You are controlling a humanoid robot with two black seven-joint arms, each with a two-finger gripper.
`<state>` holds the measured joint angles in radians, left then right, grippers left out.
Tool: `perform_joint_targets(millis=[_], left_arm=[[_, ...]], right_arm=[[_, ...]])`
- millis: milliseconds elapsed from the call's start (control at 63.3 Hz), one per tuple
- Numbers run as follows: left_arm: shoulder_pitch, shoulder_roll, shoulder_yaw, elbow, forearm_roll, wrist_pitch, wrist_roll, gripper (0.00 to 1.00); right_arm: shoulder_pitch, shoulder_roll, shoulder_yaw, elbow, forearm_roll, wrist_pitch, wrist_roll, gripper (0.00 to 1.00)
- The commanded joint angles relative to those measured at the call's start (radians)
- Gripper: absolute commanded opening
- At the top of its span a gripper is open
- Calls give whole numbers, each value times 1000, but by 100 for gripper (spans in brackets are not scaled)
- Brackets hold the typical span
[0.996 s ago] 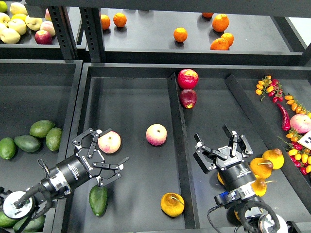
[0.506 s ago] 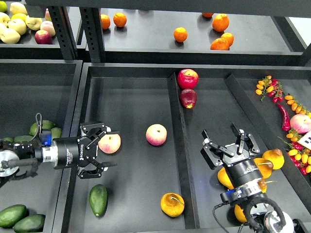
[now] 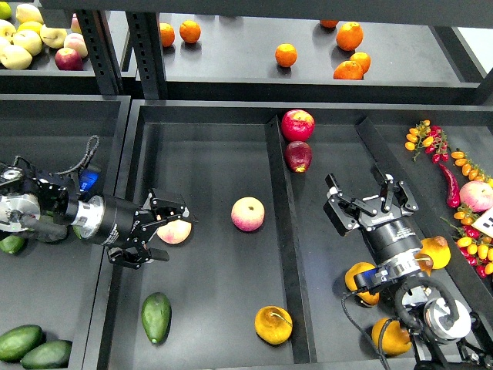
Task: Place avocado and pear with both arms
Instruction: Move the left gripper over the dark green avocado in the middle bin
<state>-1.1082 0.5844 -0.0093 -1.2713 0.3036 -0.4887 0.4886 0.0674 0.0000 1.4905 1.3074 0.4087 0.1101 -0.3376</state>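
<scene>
The dark green avocado lies at the front left of the middle tray. The pear, yellow-orange with a brownish blotch and a stem, lies at the front of the same tray, near the divider. My left gripper is open and empty, well behind the avocado and right beside a pink peach. My right gripper is open and empty over the right tray, behind and to the right of the pear.
A second peach lies mid-tray. Two red apples sit at the divider's far end. Other pears lie under my right arm. Paler avocados are in the left tray. Oranges are on the back shelf, chillies far right.
My left arm has swung back to the left and its gripper has moved away from the avocado. My right gripper has moved further back and right. Avocado and pear have not moved.
</scene>
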Motion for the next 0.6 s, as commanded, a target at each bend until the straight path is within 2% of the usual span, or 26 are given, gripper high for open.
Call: perform_joint_targets(millis=[0, 142, 284, 585], left_arm=[[-104, -17, 140, 0, 0, 0, 0, 99], [-206, -52, 301, -2, -4, 0, 0, 99], [-246, -101, 442, 10, -8, 0, 0, 99], [-240, -248, 514, 84, -76, 0, 0, 99]], right_arm=[[9, 0, -3, 0, 1, -3, 0, 100], [11, 0, 0, 0, 1, -3, 0, 100], [9, 0, 0, -2, 1, -3, 0, 100], [8, 0, 4, -4, 1, 0, 0, 100]])
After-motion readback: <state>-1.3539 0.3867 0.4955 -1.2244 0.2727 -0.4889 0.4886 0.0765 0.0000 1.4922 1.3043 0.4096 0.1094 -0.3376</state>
